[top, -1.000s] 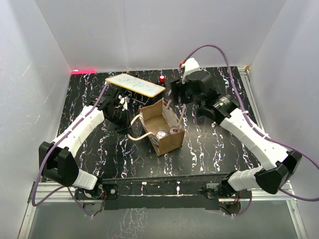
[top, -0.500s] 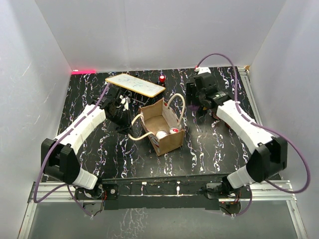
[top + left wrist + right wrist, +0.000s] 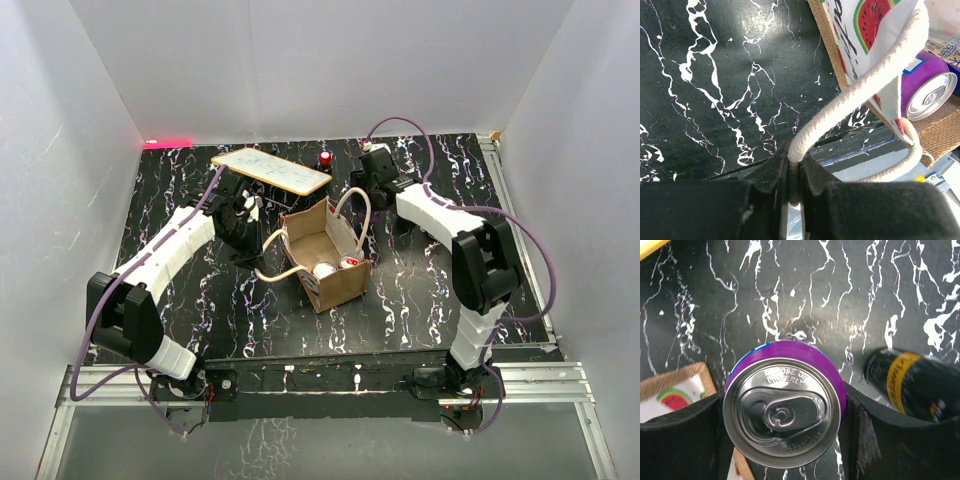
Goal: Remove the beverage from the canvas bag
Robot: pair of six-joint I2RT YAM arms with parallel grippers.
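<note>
The canvas bag [image 3: 322,252] stands open mid-table, its brown inside showing and a watermelon print outside [image 3: 871,19]. Two can tops [image 3: 324,270] show inside it; a purple can [image 3: 924,89] lies in it in the left wrist view. My left gripper [image 3: 255,212] is shut on one cream rope handle [image 3: 855,95], pinched between the jaws [image 3: 795,167]. My right gripper [image 3: 368,180] is behind the bag's far right corner, shut on an upright purple can [image 3: 785,410] outside the bag, above the table. The other handle [image 3: 355,205] stands up beside it.
A black bottle with a yellow label [image 3: 910,382] lies on the table just right of the held can. A yellow-edged board [image 3: 270,170] sits raised at the back left, with a small red object [image 3: 325,158] next to it. White walls close in three sides.
My right arm has come down, ending behind the bag's far corner. The bag's right handle now stands up. The left gripper has stayed on its handle.
</note>
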